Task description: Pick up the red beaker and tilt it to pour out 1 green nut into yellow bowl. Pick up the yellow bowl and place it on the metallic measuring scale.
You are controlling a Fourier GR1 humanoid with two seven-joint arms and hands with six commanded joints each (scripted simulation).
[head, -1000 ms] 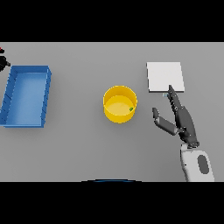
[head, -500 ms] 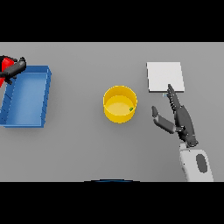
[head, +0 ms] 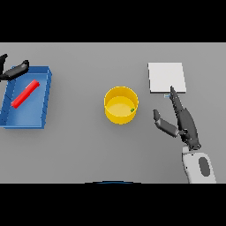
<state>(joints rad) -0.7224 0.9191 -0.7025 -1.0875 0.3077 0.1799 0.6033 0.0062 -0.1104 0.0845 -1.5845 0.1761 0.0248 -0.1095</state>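
So the right hand is sitting in the lower right of the frame with its fingers stretched out straight and close together, pointing up toward the scale, and the thumb is sticking out to the left on its own, so the hand is open and holding nothing. The longest fingertip is reaching right up to the bottom edge of the metallic measuring scale, which is showing as a pale flat square in the upper right; can't really tell if it's actually touching it or just hovering over the edge. The white and grey forearm is coming in from the lower right corner behind it. Left of that thumb, with a clear gap of table between them, the yellow bowl is standing upright around the middle of the frame, and one green nut is lying inside it against the right wall. Way over on the left edge, the left hand is poking in at the upper left, fingers looking straight-ish and spread, gripping nothing, hanging over the top corner of the blue tray. The red beaker is lying on its side inside that tray, angled diagonally, just below the left hand and apart from it. Everything's resting on the grey table.
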